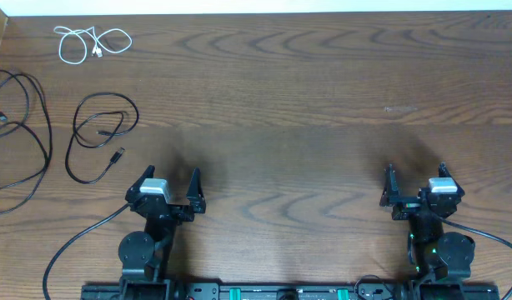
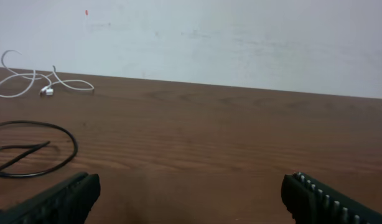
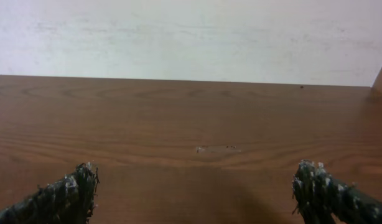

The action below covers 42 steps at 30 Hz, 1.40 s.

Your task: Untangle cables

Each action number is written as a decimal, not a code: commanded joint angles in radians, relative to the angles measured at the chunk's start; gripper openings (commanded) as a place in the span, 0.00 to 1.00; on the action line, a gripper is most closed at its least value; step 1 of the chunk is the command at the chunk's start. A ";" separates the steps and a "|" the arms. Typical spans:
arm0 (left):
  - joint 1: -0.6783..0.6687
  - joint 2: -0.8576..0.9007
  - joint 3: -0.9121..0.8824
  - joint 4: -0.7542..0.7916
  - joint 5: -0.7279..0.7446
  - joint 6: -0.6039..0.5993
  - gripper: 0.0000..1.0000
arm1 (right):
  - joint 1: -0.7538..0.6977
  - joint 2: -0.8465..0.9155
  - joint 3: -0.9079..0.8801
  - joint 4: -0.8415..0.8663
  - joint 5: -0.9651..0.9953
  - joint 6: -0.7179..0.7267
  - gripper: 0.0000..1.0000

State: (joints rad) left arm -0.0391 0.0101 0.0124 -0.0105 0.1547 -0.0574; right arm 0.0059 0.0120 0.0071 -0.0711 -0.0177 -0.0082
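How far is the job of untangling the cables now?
Done, it seems: the white cable, the short black cable and the long black cable lie apart on the table, none crossing another. In hand: nothing; the left end effector and right end effector are open and empty. Left: apparently nothing.

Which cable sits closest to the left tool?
The short black cable, looped just left of the left tool; the white cable and long black cable lie farther.

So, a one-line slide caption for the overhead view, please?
Lying apart on the wooden table, left side: thin white cable, short black cable, longer black cable; left gripper and right gripper open.
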 commanded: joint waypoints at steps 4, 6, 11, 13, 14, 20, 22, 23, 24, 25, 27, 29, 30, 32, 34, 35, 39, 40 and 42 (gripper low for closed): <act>0.005 -0.009 -0.008 -0.050 0.009 0.027 0.97 | 0.002 -0.006 -0.002 -0.006 0.011 -0.008 0.99; 0.005 -0.009 -0.008 -0.050 0.009 0.029 0.98 | 0.002 -0.006 -0.002 -0.006 0.011 -0.008 0.99; -0.003 -0.009 -0.008 -0.050 0.012 0.074 0.98 | 0.002 -0.006 -0.002 -0.006 0.011 -0.008 0.99; -0.007 -0.009 -0.008 -0.051 0.012 0.080 0.98 | 0.002 -0.006 -0.002 -0.006 0.011 -0.008 0.99; -0.007 -0.009 -0.008 -0.051 0.012 0.080 0.98 | 0.002 -0.006 -0.002 -0.006 0.011 -0.008 0.99; -0.007 -0.009 -0.008 -0.051 0.012 0.081 0.98 | 0.002 -0.006 -0.002 -0.006 0.011 -0.008 0.99; -0.007 -0.009 -0.008 -0.052 0.013 0.084 0.98 | 0.002 -0.006 -0.002 -0.006 0.011 -0.008 0.99; -0.007 -0.009 -0.008 -0.052 0.013 0.083 0.98 | 0.001 -0.006 -0.002 -0.006 0.011 -0.008 0.99; -0.007 -0.009 -0.008 -0.052 0.013 0.083 0.98 | 0.001 -0.006 -0.002 -0.006 0.011 -0.008 0.99; -0.007 -0.009 -0.008 -0.052 0.013 0.083 0.98 | 0.001 -0.006 -0.002 -0.006 0.011 -0.008 0.99; -0.008 -0.009 -0.008 -0.052 0.012 0.083 0.98 | 0.002 -0.006 -0.002 -0.006 0.011 -0.008 0.99; -0.008 -0.009 -0.008 -0.052 0.008 0.082 0.98 | 0.002 -0.006 -0.002 -0.006 0.011 -0.008 0.99; -0.008 -0.009 -0.008 -0.053 0.005 0.082 0.98 | 0.002 -0.006 -0.002 -0.006 0.011 -0.008 0.99; -0.008 -0.009 -0.008 -0.053 -0.003 0.078 0.98 | 0.002 -0.006 -0.002 -0.006 0.011 -0.008 0.99; -0.008 -0.009 -0.008 -0.054 -0.011 0.071 0.98 | 0.001 -0.006 -0.002 -0.006 0.011 -0.008 0.99; -0.008 -0.009 -0.008 -0.054 -0.011 0.071 0.98 | 0.001 -0.006 -0.002 -0.006 0.011 -0.008 0.99; -0.008 -0.009 -0.008 -0.054 -0.013 0.061 0.98 | 0.002 -0.006 -0.002 -0.006 0.011 -0.008 0.99; -0.008 -0.009 -0.008 -0.054 -0.013 0.063 0.98 | 0.002 -0.006 -0.002 -0.006 0.011 -0.008 0.99; -0.008 -0.009 -0.008 -0.055 -0.014 0.069 0.98 | 0.002 -0.006 -0.002 -0.006 0.011 -0.008 0.99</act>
State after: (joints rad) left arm -0.0429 0.0101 0.0154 -0.0189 0.1371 0.0040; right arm 0.0059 0.0120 0.0071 -0.0711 -0.0177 -0.0082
